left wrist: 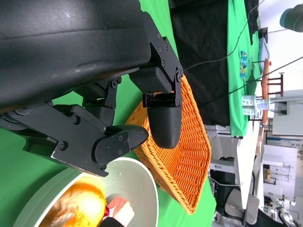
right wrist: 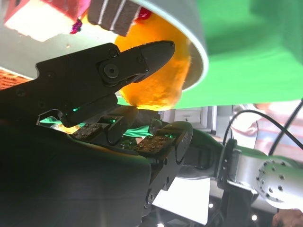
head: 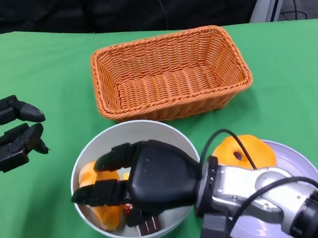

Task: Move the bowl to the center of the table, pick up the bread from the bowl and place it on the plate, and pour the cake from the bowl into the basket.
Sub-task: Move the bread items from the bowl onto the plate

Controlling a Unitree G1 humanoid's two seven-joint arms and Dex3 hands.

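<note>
Bowl, white and round, is the landmark: it sits on the green surface just on the robot's side of the basket, their rims nearly touching. That orange wicker basket is the largest thing, lying at the bowl's far side. A pale plate lies just beside the bowl on the robot's right, with one orange bread on it. The right hand reaches over and into the bowl, its fingers set over a second orange bread there; the right wrist view shows fingers at that bread, though contact on the underside is unclear, and so is whether the hand is grasping it. Cake, a dark layered slice with a pale pink piece beside it, lies in the bowl at the near rim, under the right hand. The left hand hovers well apart from the bowl on the left, shut, fingers together and holding nothing.
</note>
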